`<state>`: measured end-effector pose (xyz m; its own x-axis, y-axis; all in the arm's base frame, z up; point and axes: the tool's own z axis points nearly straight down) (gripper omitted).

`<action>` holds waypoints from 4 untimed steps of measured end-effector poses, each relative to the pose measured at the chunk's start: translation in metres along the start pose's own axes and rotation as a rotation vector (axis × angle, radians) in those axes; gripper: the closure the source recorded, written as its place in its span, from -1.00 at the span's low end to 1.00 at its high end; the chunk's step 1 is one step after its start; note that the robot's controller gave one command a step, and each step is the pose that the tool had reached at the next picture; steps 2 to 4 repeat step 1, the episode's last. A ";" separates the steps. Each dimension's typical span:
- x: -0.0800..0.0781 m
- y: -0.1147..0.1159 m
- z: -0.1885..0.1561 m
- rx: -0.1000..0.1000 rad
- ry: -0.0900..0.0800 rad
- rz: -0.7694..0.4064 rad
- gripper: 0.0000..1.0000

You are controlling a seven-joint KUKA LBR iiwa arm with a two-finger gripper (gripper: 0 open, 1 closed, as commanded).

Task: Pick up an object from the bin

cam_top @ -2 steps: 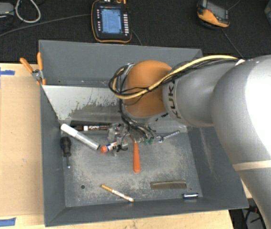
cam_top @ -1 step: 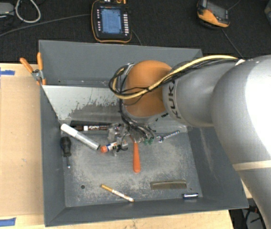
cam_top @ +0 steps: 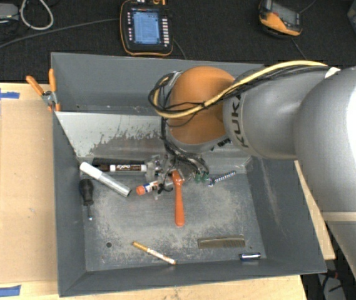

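We see a slim orange-handled tool (cam_top: 178, 206) lying flat near the middle of the bin (cam_top: 68, 217). Its length runs toward the near wall.

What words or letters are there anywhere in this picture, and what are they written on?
"KU": black letters on the grey robot arm; the rest of the word curves out of sight.
Pale label on the black marker in the bin: too small to read.
Blue display of the handheld screen above the bin: too small to read.
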<state>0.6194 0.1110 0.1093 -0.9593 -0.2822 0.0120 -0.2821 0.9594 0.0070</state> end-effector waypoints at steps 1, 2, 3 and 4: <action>0.000 0.001 -0.038 0.000 -0.002 0.001 1.00; 0.000 0.001 -0.038 0.000 -0.002 0.001 1.00; 0.000 0.001 -0.038 0.000 -0.002 0.001 1.00; 0.000 0.001 -0.038 0.000 -0.002 0.001 1.00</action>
